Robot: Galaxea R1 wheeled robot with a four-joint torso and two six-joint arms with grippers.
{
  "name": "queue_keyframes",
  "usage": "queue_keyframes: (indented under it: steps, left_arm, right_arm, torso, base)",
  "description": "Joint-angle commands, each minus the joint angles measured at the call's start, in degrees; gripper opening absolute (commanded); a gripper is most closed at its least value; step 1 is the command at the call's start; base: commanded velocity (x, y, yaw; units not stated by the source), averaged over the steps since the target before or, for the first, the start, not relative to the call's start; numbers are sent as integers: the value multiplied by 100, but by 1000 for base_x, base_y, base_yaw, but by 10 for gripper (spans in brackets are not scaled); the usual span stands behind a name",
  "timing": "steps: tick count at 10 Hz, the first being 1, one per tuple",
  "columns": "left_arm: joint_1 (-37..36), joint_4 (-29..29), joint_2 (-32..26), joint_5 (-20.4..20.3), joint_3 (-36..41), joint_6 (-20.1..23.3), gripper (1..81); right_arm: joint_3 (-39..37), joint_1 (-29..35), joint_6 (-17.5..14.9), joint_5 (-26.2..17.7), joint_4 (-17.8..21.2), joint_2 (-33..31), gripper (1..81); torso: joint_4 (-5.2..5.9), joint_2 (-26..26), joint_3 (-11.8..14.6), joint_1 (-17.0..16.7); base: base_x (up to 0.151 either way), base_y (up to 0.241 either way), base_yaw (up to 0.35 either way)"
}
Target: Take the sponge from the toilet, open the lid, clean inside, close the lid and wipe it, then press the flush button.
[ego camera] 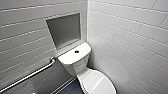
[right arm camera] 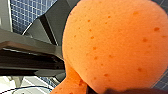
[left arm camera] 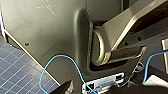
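Sponge point(right arm camera: 115, 42) is gripped in the right tool point(right arm camera: 98, 90); the closed lid point(ego camera: 100, 83) is seen ahead and below, lengthwise toward the robot.

The lid point(ego camera: 98, 83) of the toilet point(ego camera: 75, 58) is cut off by the head view's lower edge, its front end lost, and the grab bar point(ego camera: 30, 74) runs out past the left edge. In the right wrist view the sponge point(right arm camera: 115, 42) spills past the picture's edges, its pinched middle partly hidden by a dark blur point(right arm camera: 130, 91).
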Motion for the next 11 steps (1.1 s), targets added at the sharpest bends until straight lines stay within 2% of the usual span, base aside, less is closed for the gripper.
queue_keyframes:
  steps: [1,3,4,5,8,9,11]
  left_arm:
    - [9,-13,176,446,-156,40,811]
    - [9,-4,282,446,-348,40,811]
    - [17,4,351,446,-480,40,811]
    - [9,5,449,438,-630,48,811]
    - [9,5,590,438,-824,58,811]
    - [9,13,581,438,-824,58,811]
    - [9,5,563,420,-833,58,811]
  right_arm:
    - [-702,-51,-10,-429,-125,504,10]
    - [-719,-25,-10,-429,-133,540,10]
    - [-771,-8,-10,-438,-142,601,10]
    - [-946,1,-18,-447,-151,749,10]
    - [-1676,-43,-27,-464,-160,1225,10]
    - [-1747,-43,-18,-464,-160,1278,10]
    - [-1774,-26,-10,-465,-125,1278,10]
  torso:
    - [0,568,571,-367]
    - [0,892,769,-570]
    - [0,1624,1509,-1042]
    - [0,1270,1165,-817]
    - [0,1895,1819,-1233]
    - [0,2103,1460,-1370]
    - [0,2446,1635,-1609]
  base:
    - [0,0,0]
    - [0,0,0]
    - [0,0,0]
    - [0,0,0]
    - [0,0,0]
    - [0,0,0]
    - [0,0,0]
